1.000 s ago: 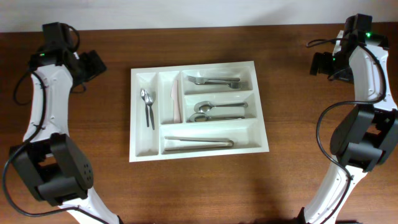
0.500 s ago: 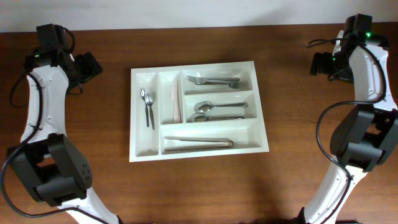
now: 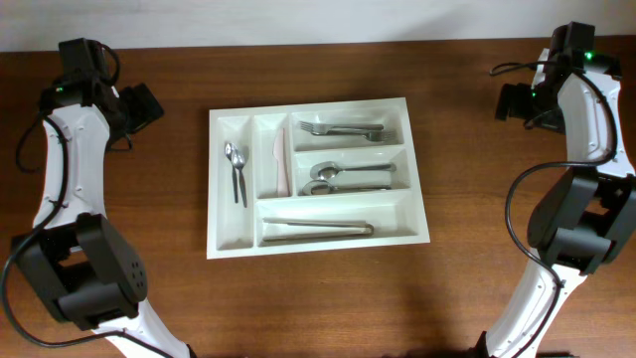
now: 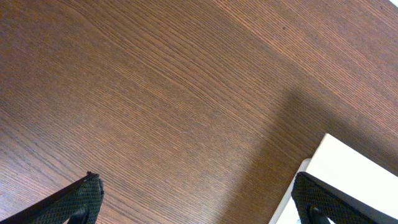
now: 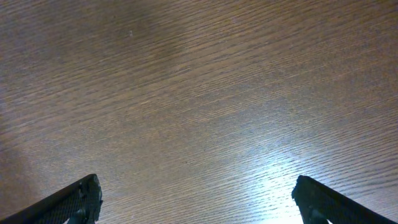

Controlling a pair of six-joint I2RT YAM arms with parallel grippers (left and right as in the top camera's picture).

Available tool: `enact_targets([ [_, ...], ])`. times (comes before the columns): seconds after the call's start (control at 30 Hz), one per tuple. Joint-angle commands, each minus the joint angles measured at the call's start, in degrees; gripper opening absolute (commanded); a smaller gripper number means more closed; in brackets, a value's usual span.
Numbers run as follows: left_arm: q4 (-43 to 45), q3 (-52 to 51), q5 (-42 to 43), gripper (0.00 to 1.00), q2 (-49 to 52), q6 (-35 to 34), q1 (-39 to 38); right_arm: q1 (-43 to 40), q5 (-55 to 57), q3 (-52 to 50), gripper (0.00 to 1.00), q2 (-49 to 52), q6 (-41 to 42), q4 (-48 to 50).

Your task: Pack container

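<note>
So the white tray sits roughly in the middle of the brown wood tabletop, lying flat with its long side running across the overhead view. All five compartments have something in them.

- The leftmost narrow one holds two small spoons side by side, bowls toward the far end.
- The narrow one next to it has a pale flat utensil. It looks like a knife, but I can't really tell.
- The far long one has forks with tines pointing opposite ways.
- The middle long one has bigger spoons with bowls on the left.
- The near long one has a long metal piece, too small for me to say what it is.

The left arm and right arm sit at the two sides of the tabletop, heads up near the far corners, well apart from the tray.

The left fingers are spread wide with nothing between them, just bare wood grain underneath. A white corner of the tray peeks in at the lower right of the left wrist view.

The right fingers are also spread wide and empty, hovering over plain tabletop with a bright glare patch on it.
</note>
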Motion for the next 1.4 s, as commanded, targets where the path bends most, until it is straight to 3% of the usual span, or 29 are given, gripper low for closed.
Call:
enact_targets([
  [0.0,-0.09,0.83,-2.78,0.99,0.50,0.48,0.20,-0.11,-0.31,0.98,0.99,-2.16,-0.35,0.00],
  [0.2,0.22,0.72,-1.81,0.99,-4.90,0.48,-2.21,-0.11,-0.31,0.98,0.99,-2.16,-0.35,0.00],
  [0.3,4.52,0.11,-5.81,0.99,-10.67,1.55,-5.29,-0.11,-0.31,0.98,0.99,-2.16,-0.35,0.00],
  [0.53,20.00,-7.96,-13.97,0.99,-25.62,18.80,-13.27,-0.11,-0.31,0.98,0.99,-2.16,-0.35,0.00],
  [0.67,27.19,-18.86,-13.62,0.99,-35.89,20.22,-13.60,-0.11,-0.31,0.98,0.99,-2.16,-0.35,0.00],
  [0.97,50.18,-58.38,-7.17,0.99,-65.00,20.22,-13.57,-0.11,-0.31,0.98,0.99,-2.16,-0.35,0.00],
  [1.17,55.34,-75.76,-3.04,0.99,-81.00,20.20,-13.29,-0.11,-0.31,0.98,0.99,-2.16,-0.37,0.00],
  [1.37,55.34,-85.90,-2.54,0.99,-93.55,19.76,-13.20,-0.11,-0.31,0.98,0.99,-2.16,-0.35,0.00],
])
